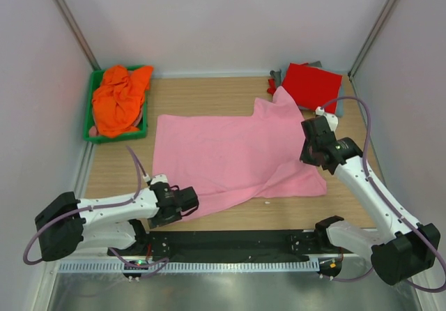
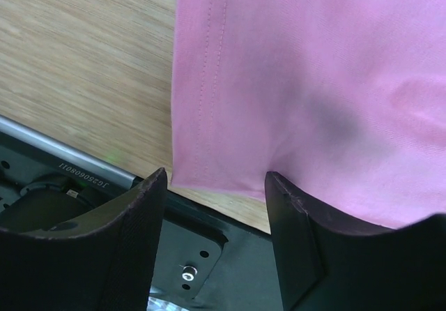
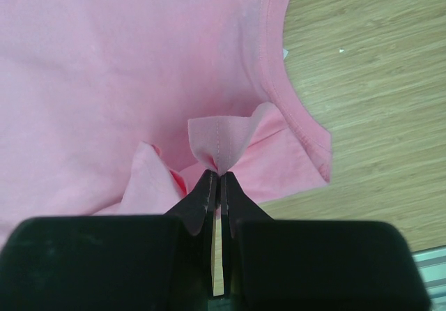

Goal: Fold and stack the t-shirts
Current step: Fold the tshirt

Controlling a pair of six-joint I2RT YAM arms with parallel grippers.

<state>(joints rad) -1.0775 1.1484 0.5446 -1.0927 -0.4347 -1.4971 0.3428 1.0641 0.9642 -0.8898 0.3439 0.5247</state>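
Pinching pink t-shirt (image 3: 104,60) cloth: right gripper (image 3: 219,177), clear only from its wrist.

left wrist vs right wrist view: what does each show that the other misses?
Left wrist only: left gripper open, jaws apart near the pink t-shirt and its stitched hem corner, black base plate below. Right wrist only: right gripper shut on a pinched fold of the shirt, beside its collar. Both: the pink t-shirt lying on the wooden table.
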